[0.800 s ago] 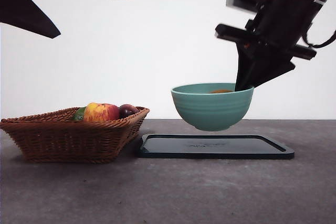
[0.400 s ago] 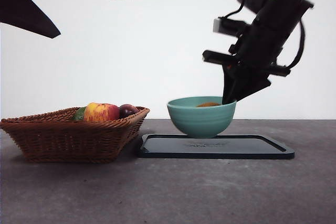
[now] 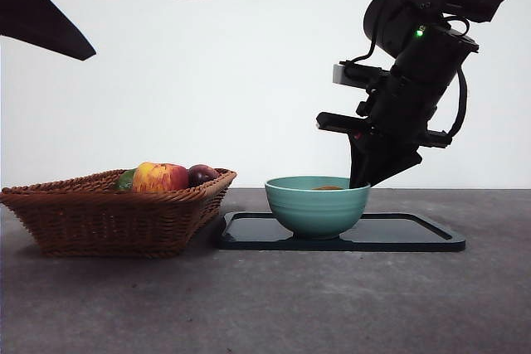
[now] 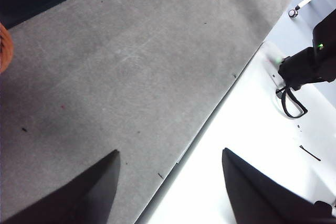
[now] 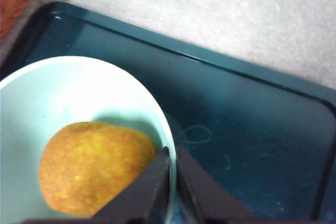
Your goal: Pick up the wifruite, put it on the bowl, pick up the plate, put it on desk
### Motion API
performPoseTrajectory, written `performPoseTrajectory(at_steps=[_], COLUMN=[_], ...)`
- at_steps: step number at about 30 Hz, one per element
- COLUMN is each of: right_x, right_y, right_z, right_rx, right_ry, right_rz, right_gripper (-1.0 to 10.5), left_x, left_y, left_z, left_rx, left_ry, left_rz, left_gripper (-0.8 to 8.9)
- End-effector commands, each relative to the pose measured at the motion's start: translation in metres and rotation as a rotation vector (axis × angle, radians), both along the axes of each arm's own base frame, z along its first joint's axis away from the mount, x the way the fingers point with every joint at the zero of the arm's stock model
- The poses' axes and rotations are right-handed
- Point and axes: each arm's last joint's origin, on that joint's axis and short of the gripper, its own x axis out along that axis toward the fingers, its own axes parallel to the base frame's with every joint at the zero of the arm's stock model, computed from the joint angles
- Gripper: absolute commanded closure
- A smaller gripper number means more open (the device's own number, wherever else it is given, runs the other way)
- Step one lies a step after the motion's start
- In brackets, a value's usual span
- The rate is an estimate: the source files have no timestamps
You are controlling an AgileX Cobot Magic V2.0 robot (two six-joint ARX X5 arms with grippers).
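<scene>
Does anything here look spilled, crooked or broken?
Nothing stands out. The teal-green ribbed ceramic bowl sits level on the flat dark tray, with the small orange-brown fruit inside. The right gripper pinches the bowl's rim.

The right arm reaches down from the upper right, its wrist tilted so the right gripper (image 3: 360,181) points down and to the left, its jaws pinched on the rim of the bowl (image 3: 317,205), one inside and one outside. The left gripper (image 4: 170,187) hangs high and apart from it, jaws spread wide and holding nothing.
</scene>
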Motion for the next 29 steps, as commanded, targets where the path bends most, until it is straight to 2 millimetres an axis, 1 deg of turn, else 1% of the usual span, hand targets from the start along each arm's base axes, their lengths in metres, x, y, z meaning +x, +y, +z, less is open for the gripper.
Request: performPoseTrajectory(at_steps=[1,6,7,9,11,13,15,19,21,25,29], right_x=[0.006,0.006,0.006,0.006,0.005,0.003,0.0,-0.009,-0.017,-0.039,-0.07], right_y=[0.003,0.002,0.002,0.002,0.002,0.001,0.0,-0.004,-0.007,-0.016,-0.025], right_z=[0.001,0.001,0.001,0.001,0.003,0.006,0.014,0.037,0.053,0.087,0.118], right_rx=[0.005,0.004,0.004,0.005,0.003,0.002,-0.002,0.015,0.026,0.046,0.079], right_ry=[-0.019,-0.015,-0.014,-0.01,-0.008,-0.007,-0.02,-0.065,-0.093,-0.131,-0.153], right_rz=[0.008,0.007,0.007,0.004,0.004,0.003,-0.003,-0.005,-0.005,0.0,0.028], right_gripper=[9.4,9.2,8.9,8.0,7.5,7.5,7.5,7.5,7.5,7.5,7.5], left_x=[0.0,0.0,0.0,0.0,0.0,0.0,0.0,0.0,0.0,0.0,0.0], left_y=[-0.002,-0.002,-0.002,-0.002,-0.002,-0.002,-0.002,-0.002,-0.002,-0.002,-0.002], left_z=[0.002,0.002,0.002,0.002,0.002,0.002,0.002,0.002,0.002,0.002,0.002], left_rx=[-0.007,-0.007,-0.007,-0.007,-0.007,-0.007,-0.007,-0.005,-0.005,-0.005,-0.005], left_ry=[-0.016,-0.016,-0.016,-0.016,-0.016,-0.016,-0.016,-0.023,-0.024,-0.024,-0.024], left_rz=[-0.02,-0.02,-0.02,-0.02,-0.02,-0.02,-0.02,-0.025,-0.027,-0.027,-0.027], left_gripper=[5.03,5.03,5.03,5.03,5.03,5.03,5.03,5.03,5.03,5.03,5.03])
